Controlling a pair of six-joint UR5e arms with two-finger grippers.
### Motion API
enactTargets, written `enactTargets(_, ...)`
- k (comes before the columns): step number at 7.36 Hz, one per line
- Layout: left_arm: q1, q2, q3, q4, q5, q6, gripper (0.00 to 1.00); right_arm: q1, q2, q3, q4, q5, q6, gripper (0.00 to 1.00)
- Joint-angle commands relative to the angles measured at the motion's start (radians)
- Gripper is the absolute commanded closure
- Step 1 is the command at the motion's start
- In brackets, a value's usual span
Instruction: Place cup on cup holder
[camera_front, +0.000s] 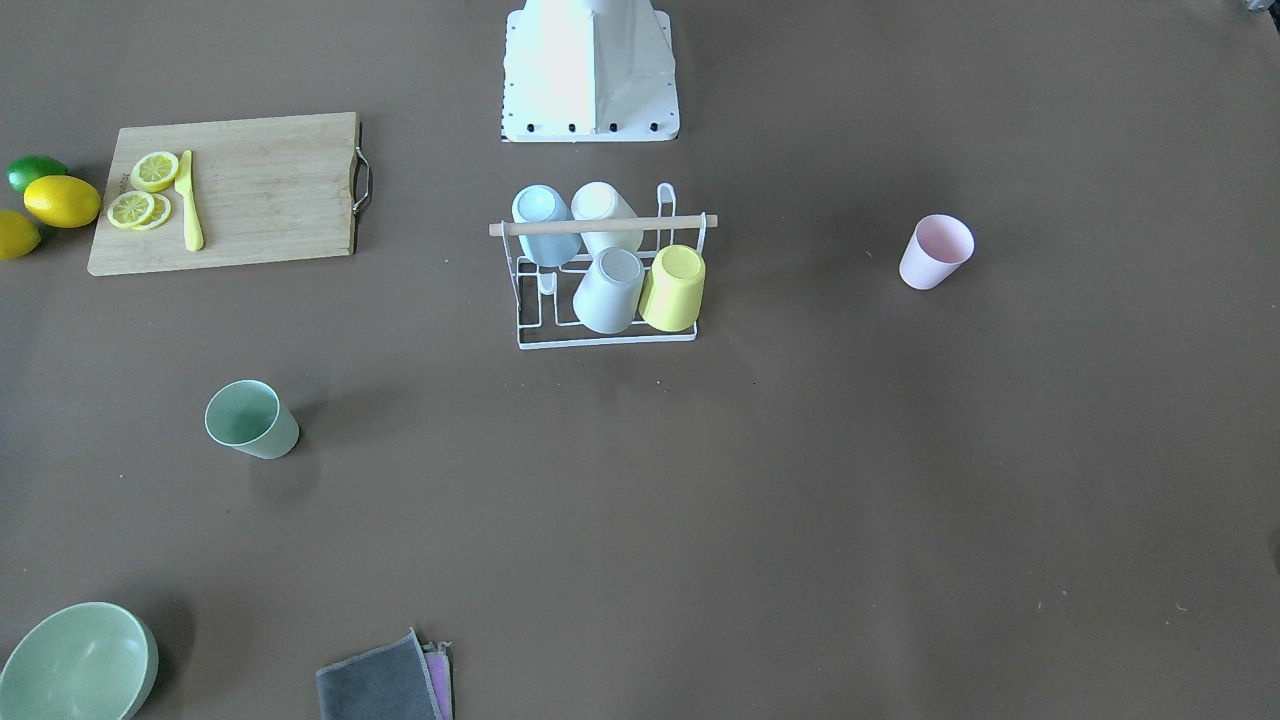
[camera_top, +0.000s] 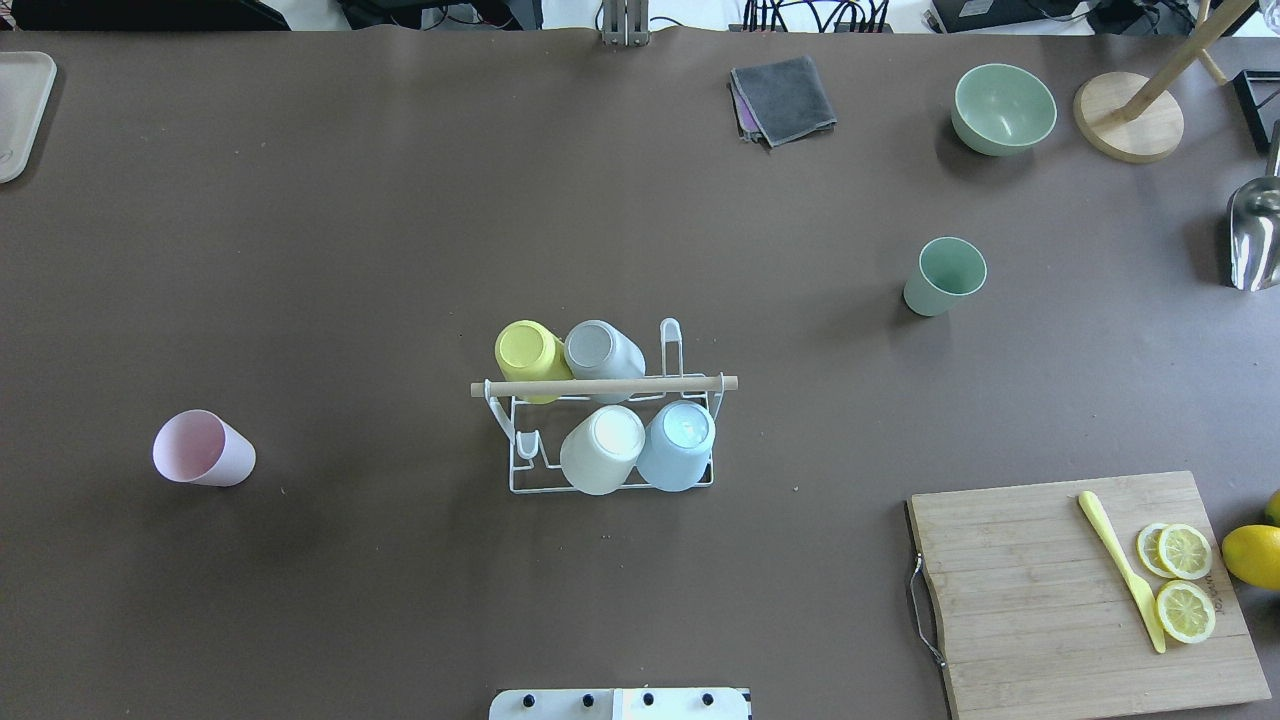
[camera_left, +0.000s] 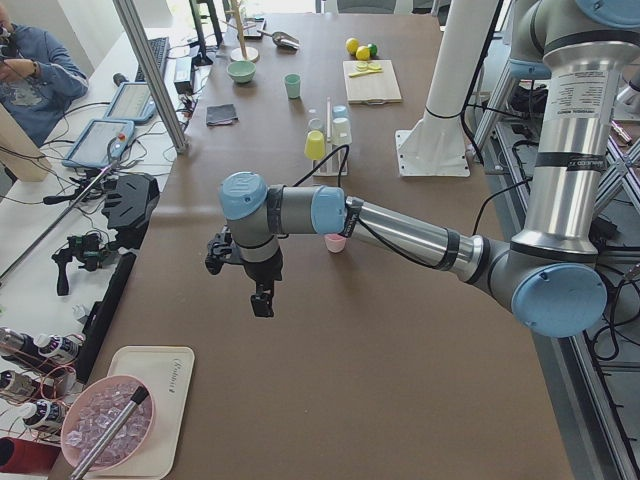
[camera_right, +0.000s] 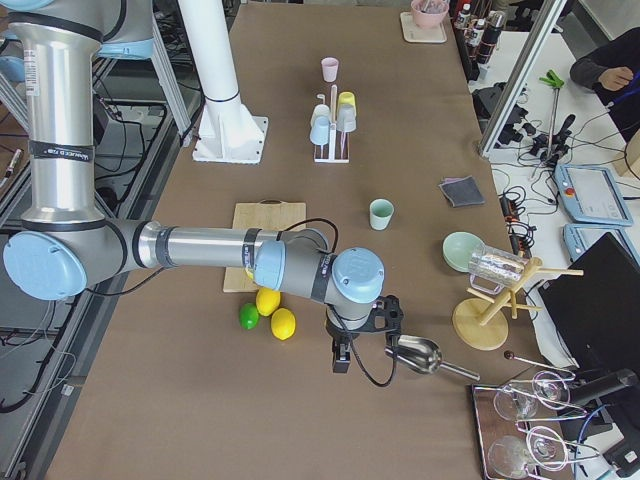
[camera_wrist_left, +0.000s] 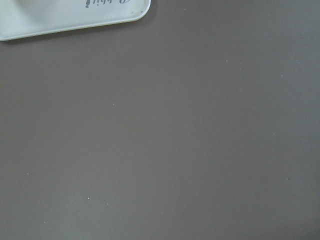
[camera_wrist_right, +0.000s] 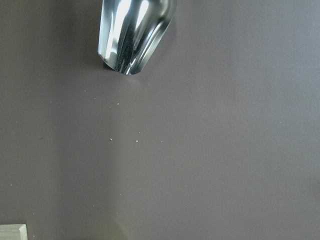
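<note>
Well, the pink cup (camera_top: 203, 449), well apart from the cup holder (camera_top: 610, 385), looks light, stiff and slick; I'd pinch its rim. I cannot tell how open my left fingers (camera_left: 262, 300) are; my right fingers (camera_right: 340, 358) are wide open.

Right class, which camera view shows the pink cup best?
Overhead exterior: the pink cup is largest, unobstructed. Front-facing shows it smaller; exterior left half hides it behind the left arm; exterior right shows it tiny; wrist views miss it.

A shiny metal scoop (camera_wrist_right: 134, 35) is seen at the top edge, on the brown table (camera_wrist_right: 210, 150). A pale wooden corner (camera_wrist_right: 12, 232) is cropped at lower left.
</note>
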Motion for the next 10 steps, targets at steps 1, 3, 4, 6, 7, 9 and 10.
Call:
enactTargets(1,0.002,-0.001,-0.001,-0.001,-0.002,0.003,0.02,0.0,-0.001,-0.001,0.0,-0.003,0.0,0.0)
enactTargets(3,0.004,-0.005,-0.001,-0.015,-0.004,0.006,0.02,0.0,-0.015,0.001,0.018,0.0,0.0,0.0)
enactTargets(4,0.048,-0.037,0.0,-0.026,-0.001,0.008,0.02,-0.002,-0.01,0.001,0.02,0.0,0.009,0.0)
enactTargets(6,0.115,-0.079,0.054,-0.027,0.01,0.008,0.02,-0.027,0.006,0.03,0.02,0.005,0.032,0.0)
enactTargets(7,0.183,-0.099,0.109,-0.027,0.01,0.006,0.02,-0.072,0.014,0.079,0.02,0.003,0.142,0.0)
enactTargets(9,0.191,-0.215,0.187,0.11,0.01,0.002,0.02,-0.173,0.039,0.156,0.018,-0.01,0.285,0.0)
enactTargets(10,0.217,-0.269,0.209,0.19,0.008,0.0,0.02,-0.199,0.077,0.156,0.02,-0.016,0.291,0.0)
